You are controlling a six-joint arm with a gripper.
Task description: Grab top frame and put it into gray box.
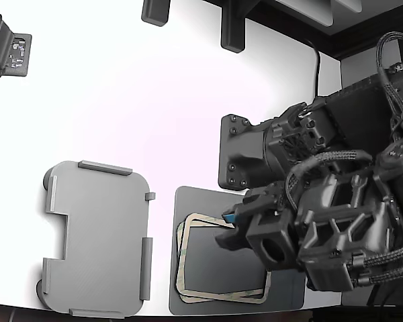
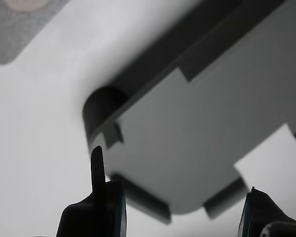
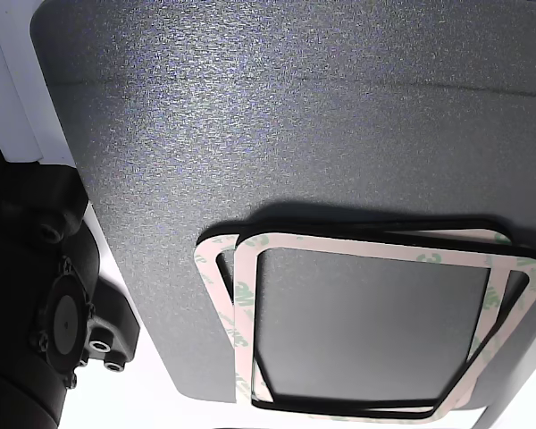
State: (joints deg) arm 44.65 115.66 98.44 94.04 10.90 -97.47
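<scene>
In the wrist view the tool (image 2: 180,210) shows two dark fingertips (image 2: 97,165) standing well apart with nothing between them, so it is spread wide and grips nothing. Past the tips, out of focus, lies the gray box (image 2: 197,148), seen with its notched side and raised edge strips; it is empty inside. In the exterior view the tool (image 1: 234,227) sits at the end of the bulky black arm (image 1: 336,228) that comes in from the exterior view's right, with a blue-tipped finger (image 1: 229,217) just over the far edge of the frames; whether it touches them I cannot tell. The top frame (image 1: 188,258) lies on a second, like frame (image 1: 180,231), the two stacked slightly askew so that the lower one's edge peeps out along one side and at a corner. Both rest on the dark gray mat (image 1: 188,201), which lies flat on the white surface (image 1: 154,100). The other view shows the same stack close up: the top frame (image 3: 375,255), beige with faint green mottling, crosses over the lower frame (image 3: 210,268) at a small angle on the mat (image 3: 250,107), casting a dark shadow line along their edges. In the exterior view the gray box (image 1: 97,235) stands to the exterior view's left of the mat, near it but apart, with white surface showing between them. Dark fixtures (image 1: 232,27) stand along the far edge of the surface, and another black device (image 1: 3,47) sits at the exterior view's upper left.
</scene>
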